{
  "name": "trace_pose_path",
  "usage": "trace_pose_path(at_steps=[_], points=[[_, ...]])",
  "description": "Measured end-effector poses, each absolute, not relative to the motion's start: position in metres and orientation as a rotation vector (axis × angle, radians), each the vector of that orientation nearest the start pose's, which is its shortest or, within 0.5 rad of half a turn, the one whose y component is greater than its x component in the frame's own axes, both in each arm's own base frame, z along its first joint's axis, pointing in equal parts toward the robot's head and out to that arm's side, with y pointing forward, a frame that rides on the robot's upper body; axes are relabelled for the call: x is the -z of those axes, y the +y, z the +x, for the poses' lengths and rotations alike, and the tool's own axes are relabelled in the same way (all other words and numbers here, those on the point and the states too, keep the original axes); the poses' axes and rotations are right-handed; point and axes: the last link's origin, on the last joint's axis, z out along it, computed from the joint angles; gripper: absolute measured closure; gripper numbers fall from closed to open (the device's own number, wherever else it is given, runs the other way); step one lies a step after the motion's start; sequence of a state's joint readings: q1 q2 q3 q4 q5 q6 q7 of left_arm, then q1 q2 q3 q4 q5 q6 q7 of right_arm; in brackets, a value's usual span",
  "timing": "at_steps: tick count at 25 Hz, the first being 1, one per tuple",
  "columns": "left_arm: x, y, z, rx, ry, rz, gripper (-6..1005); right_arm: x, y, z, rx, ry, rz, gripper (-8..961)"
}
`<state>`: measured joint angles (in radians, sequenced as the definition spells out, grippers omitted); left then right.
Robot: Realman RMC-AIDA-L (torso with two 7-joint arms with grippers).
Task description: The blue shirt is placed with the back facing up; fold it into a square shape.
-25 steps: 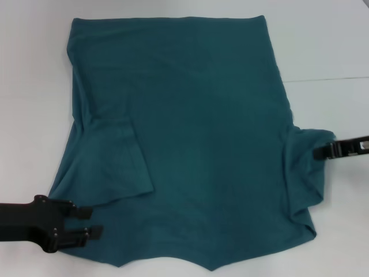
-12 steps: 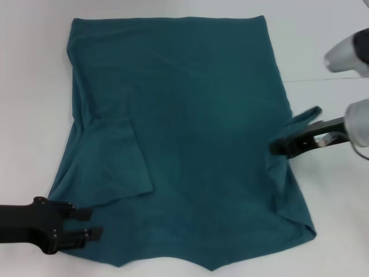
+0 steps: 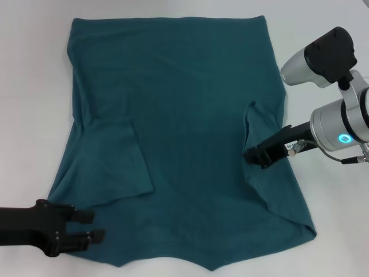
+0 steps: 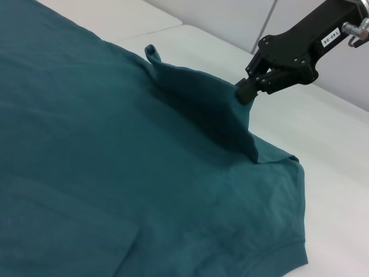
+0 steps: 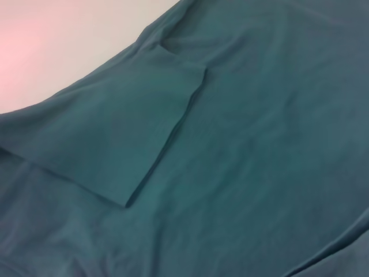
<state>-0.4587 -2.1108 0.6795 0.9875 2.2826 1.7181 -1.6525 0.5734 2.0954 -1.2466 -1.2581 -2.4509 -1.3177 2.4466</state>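
Observation:
The blue shirt [image 3: 190, 115] lies spread on the white table, plain side up. Its left sleeve [image 3: 118, 161] lies folded in over the body; it also shows in the right wrist view [image 5: 115, 133]. My right gripper [image 3: 252, 156] is shut on the right sleeve [image 3: 259, 127] and holds it lifted over the body, inside the shirt's right edge. The left wrist view shows that gripper [image 4: 245, 92] pinching the raised sleeve [image 4: 202, 104]. My left gripper [image 3: 92, 225] is open and empty, low beside the shirt's near left corner.
The white table [image 3: 34, 86] surrounds the shirt on all sides. A thin seam [image 3: 328, 79] runs across the table at the right. My right arm's silver wrist [image 3: 340, 127] hangs over the table just right of the shirt.
My right gripper has carried the right sleeve leftward, from beyond the shirt's right edge to over the body. My left gripper has stayed beside the shirt's corner.

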Motion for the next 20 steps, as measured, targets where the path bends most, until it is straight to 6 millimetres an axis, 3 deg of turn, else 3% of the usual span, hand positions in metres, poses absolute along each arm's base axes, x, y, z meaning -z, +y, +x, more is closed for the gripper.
trace_pose_path(at_steps=[5, 10, 16, 18, 20], points=[[-0.029, 0.303, -0.28, 0.331, -0.828, -2.812, 475, -0.009, 0.384, 0.19, 0.081, 0.988, -2.494, 933], [-0.03, 0.303, -0.282, 0.33, -0.838, -2.799, 473, -0.009, 0.385, 0.191, 0.053, 1.013, -2.494, 809], [-0.033, 0.302, -0.288, 0.337, -0.907, -2.754, 471, -0.009, 0.386, 0.191, 0.045, 1.016, -2.495, 598], [-0.037, 0.303, -0.29, 0.351, -1.007, -2.702, 471, -0.012, 0.387, 0.191, 0.035, 1.024, -2.487, 350], [-0.044, 0.307, -0.292, 0.352, -1.118, -2.63, 470, -0.016, 0.388, 0.191, 0.025, 1.03, -2.478, 321]])
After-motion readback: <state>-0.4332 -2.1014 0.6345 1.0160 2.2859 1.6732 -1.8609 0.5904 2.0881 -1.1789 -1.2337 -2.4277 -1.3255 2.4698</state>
